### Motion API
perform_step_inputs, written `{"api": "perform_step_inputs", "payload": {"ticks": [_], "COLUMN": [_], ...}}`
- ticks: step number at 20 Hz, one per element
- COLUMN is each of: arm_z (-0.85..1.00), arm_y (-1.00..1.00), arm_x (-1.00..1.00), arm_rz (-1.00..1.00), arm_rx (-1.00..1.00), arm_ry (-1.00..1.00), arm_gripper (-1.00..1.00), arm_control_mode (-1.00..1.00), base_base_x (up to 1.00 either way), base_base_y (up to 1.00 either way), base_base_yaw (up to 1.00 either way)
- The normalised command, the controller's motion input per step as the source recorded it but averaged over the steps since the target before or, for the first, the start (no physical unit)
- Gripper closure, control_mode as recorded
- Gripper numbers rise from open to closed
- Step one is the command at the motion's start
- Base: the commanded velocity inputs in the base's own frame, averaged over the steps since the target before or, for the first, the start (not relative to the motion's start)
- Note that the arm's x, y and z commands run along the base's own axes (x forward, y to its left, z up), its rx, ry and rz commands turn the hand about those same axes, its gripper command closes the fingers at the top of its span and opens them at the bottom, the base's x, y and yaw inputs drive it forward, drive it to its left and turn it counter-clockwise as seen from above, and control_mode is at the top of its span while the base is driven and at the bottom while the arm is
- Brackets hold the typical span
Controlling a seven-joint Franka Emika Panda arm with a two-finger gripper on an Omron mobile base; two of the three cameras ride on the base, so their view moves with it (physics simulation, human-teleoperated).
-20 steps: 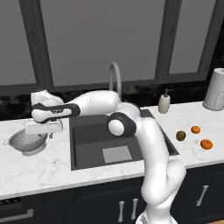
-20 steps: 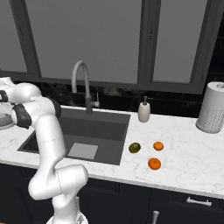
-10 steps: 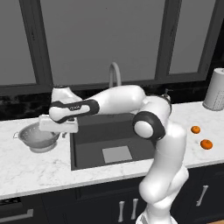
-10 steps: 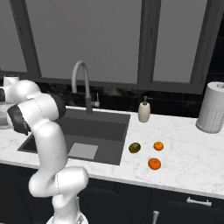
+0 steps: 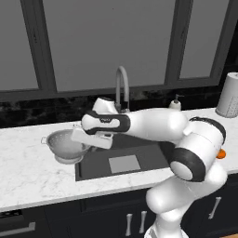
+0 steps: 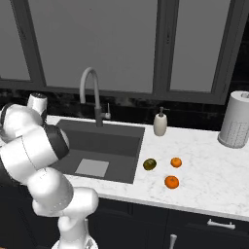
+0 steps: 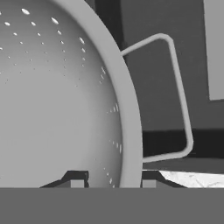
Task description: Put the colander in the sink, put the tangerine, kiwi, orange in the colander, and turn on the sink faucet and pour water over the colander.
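Observation:
The silver colander [image 5: 64, 145] hangs just left of the dark sink [image 5: 139, 160], over the counter's edge. My gripper [image 5: 87, 138] is shut on its right rim. In the hand view the rim [image 7: 129, 131] runs between the two fingertips [image 7: 77, 180], with a loop handle [image 7: 179, 87] sticking out over the basin. The gooseneck faucet [image 5: 122, 87] stands behind the sink [image 6: 104, 146]; no water runs from the faucet [image 6: 91, 92]. On the counter right of the sink lie the kiwi [image 6: 150, 164], the tangerine [image 6: 176, 162] and the orange [image 6: 171, 182].
A white soap dispenser [image 6: 160, 123] stands behind the fruits. A tall perforated grey cylinder [image 6: 235, 119] is at the back right. Dark window panes rise behind the counter. My arm's elbow [image 5: 195, 153] hangs in front of the sink.
The arm has carried the colander to the right along the counter, from the far left to the sink's left edge. The fruits have not moved.

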Motion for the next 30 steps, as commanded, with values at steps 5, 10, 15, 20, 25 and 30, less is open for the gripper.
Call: {"api": "perform_step_inputs", "payload": {"ticks": [5,10,15,20,25,30], "arm_z": [0.08,0.0,0.0,0.0,0.0,-0.09], "arm_y": [-0.91,-0.98,-0.94,-0.77,-0.48,-0.25], "arm_x": [-0.52,-0.53,-0.09,0.0,0.0,0.06], "arm_rz": [-0.03,-0.01,-0.04,-0.05,-0.02,0.0], "arm_rx": [0.05,0.0,0.0,0.0,0.0,0.0], "arm_ry": [0.01,0.01,0.08,0.18,0.15,0.05], "arm_gripper": [1.0,1.0,1.0,1.0,1.0,1.0], "arm_control_mode": [-1.0,-1.0,-1.0,-1.0,-1.0,-1.0], "base_base_x": [0.0,0.0,0.0,0.0,0.0,0.0], "base_base_y": [0.0,0.0,0.0,0.0,0.0,0.0], "base_base_yaw": [0.0,0.0,0.0,0.0,0.0,0.0]}}
